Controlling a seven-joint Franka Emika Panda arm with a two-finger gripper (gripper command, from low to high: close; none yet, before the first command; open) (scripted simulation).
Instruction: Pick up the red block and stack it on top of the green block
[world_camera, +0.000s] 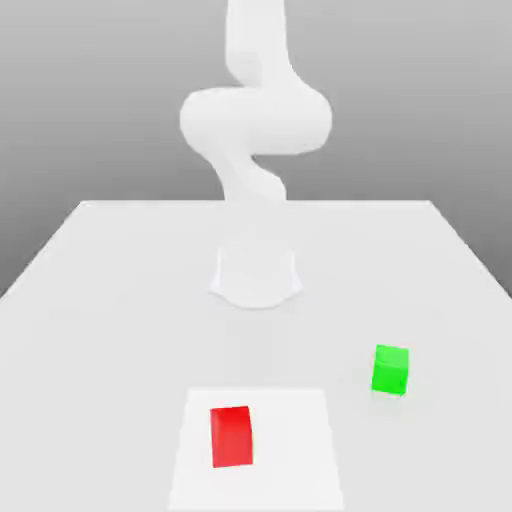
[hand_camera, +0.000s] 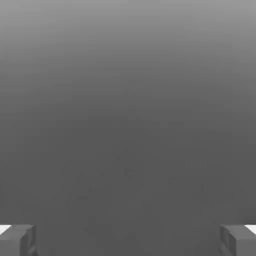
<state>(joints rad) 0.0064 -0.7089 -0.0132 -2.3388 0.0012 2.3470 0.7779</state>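
Gripper: wide open, its 2 fingers well apart in the hand view, with nothing held between them.
Red block: on the white square, towards the exterior view's left side of that square, and turned a little out of line with its edges.
Green block: on the table, off the white square, beyond it to the exterior view's right and nearer the arm's base than the red block is. Its top is bare.
Arm: rising from its base, well apart from both blocks.
Step in hand: 1st part of the job, I judge, the approach to the red block; 0 blocks are stacked.
Next move: bring the open gripper out over the red block, point it down, and turn it to match 2 opposite faces before lowering and closing.
Watch for: a grip taken askew, which could twist or nudge the block as the fingers close.
Later: lift clear, carry across to the green block, centre above its top, set down level, then let go; an off-centre release could tip the stack.
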